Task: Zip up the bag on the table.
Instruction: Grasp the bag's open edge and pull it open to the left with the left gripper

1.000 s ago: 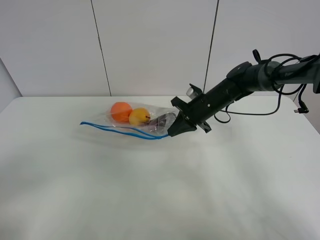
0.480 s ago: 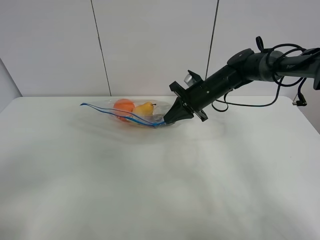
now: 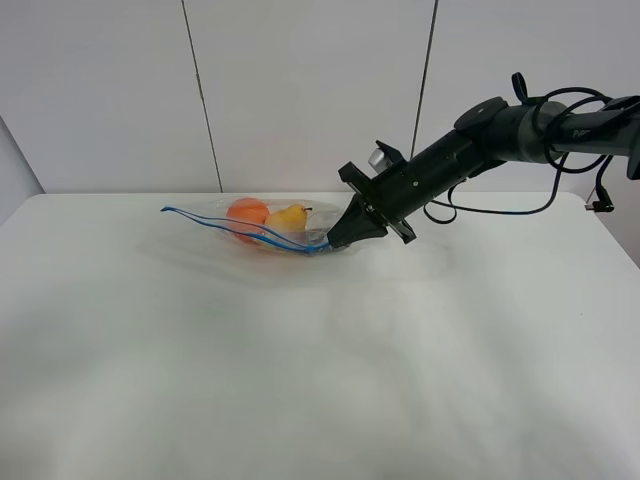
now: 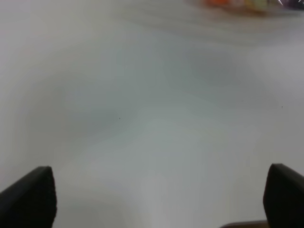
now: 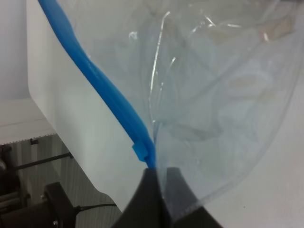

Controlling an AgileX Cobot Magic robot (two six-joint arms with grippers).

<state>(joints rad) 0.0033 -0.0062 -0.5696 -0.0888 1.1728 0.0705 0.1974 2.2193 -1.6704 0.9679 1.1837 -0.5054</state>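
Observation:
The bag point(image 3: 262, 228) is clear plastic with a blue zipper strip point(image 3: 240, 231); an orange item point(image 3: 245, 211) and a yellow item point(image 3: 288, 217) show through. It rests on the table point(image 3: 320, 350) with its zipper end lifted. My right gripper point(image 3: 332, 241) is shut on the bag's zipper end. In the right wrist view the fingertips point(image 5: 156, 190) pinch the blue strip point(image 5: 102, 90) and clear plastic point(image 5: 223, 95). My left gripper point(image 4: 156, 199) is open over bare table, its fingers point(image 4: 31, 197) wide apart, with the bag's coloured items blurred at the far edge point(image 4: 237, 4).
A white panelled wall point(image 3: 300, 90) stands behind the table. Black cables point(image 3: 560, 150) hang from the right arm at the right. The left arm does not show in the exterior high view.
The right gripper lifted the bag's zipper end up and back a second ago. In the last half second nothing has visibly moved.

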